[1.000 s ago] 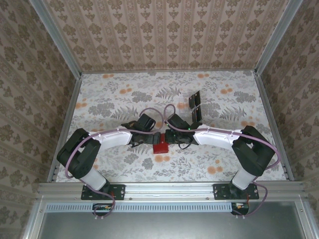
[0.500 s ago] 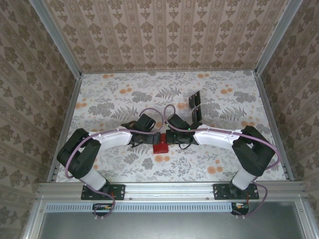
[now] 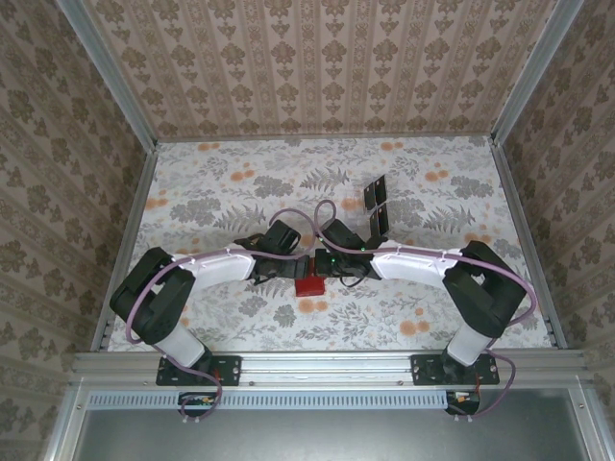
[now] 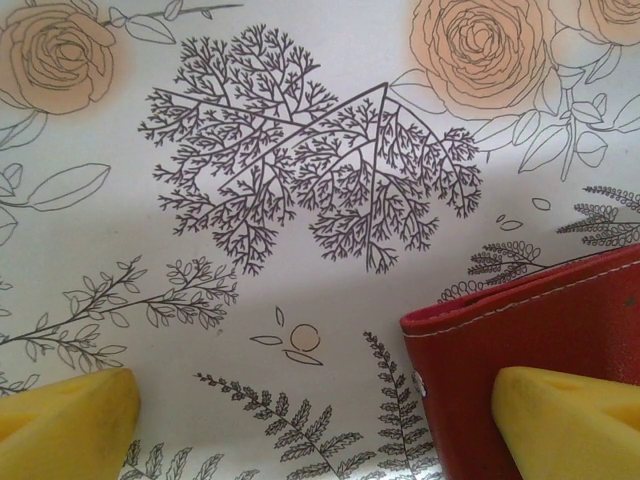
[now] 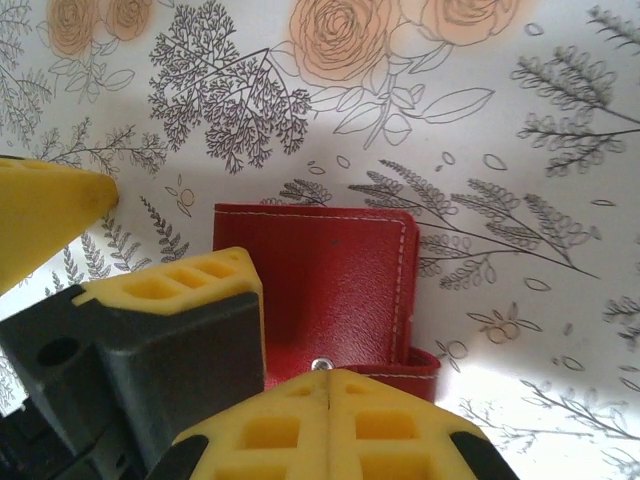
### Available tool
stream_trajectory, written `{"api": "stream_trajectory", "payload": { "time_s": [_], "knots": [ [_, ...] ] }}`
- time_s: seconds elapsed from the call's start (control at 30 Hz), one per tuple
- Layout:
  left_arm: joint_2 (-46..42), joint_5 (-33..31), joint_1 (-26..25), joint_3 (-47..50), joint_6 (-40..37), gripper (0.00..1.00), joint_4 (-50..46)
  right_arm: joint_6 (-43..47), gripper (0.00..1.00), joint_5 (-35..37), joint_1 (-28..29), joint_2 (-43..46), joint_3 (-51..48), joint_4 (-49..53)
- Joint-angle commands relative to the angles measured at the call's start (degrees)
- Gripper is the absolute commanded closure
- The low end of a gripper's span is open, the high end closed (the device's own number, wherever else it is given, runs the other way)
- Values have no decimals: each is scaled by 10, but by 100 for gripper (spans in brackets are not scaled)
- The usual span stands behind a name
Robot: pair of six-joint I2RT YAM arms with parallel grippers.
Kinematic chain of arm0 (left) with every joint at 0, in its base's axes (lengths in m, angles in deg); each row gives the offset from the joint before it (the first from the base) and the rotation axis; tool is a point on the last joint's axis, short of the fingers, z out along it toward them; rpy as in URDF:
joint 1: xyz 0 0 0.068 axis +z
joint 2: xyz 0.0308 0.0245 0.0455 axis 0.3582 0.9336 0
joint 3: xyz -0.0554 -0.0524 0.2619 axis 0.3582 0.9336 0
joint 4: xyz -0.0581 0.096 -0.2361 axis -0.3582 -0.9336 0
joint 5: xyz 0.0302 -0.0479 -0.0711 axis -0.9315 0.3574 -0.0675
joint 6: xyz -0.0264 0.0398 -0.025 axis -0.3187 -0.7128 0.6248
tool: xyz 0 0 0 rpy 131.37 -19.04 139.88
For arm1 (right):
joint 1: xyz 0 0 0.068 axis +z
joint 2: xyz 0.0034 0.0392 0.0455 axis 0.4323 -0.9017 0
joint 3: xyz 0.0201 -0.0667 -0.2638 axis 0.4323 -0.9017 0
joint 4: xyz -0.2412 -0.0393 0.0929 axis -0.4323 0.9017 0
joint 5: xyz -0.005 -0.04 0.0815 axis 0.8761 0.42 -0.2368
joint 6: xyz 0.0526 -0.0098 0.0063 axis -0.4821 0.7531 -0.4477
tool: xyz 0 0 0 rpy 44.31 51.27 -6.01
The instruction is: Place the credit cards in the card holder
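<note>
Two dark cards sit toward the far side of the desk, well apart from the red card holder lying flat at mid-desk. The left end effector is spread wide, one fingertip above the holder's corner. The right end effector is pressed fully closed at the holder's edge, beside its snap.

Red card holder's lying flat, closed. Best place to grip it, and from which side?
Probably the lip jutting past the stitched cover of the card holder: the rest lies flush on the table, so come in low from that corner.
</note>
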Motion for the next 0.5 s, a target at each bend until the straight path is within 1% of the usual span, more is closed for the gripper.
{"api": "stream_trajectory", "payload": {
  "time_s": [0.0,0.47],
  "knots": [
    [20,2,-5,17,5,0,-6,-24,100,-21,4,-21,-6,-36],
    [19,4,-5,25,9,0,2,-44,100,-26,11,-47,-19,-64]
  ]
}}
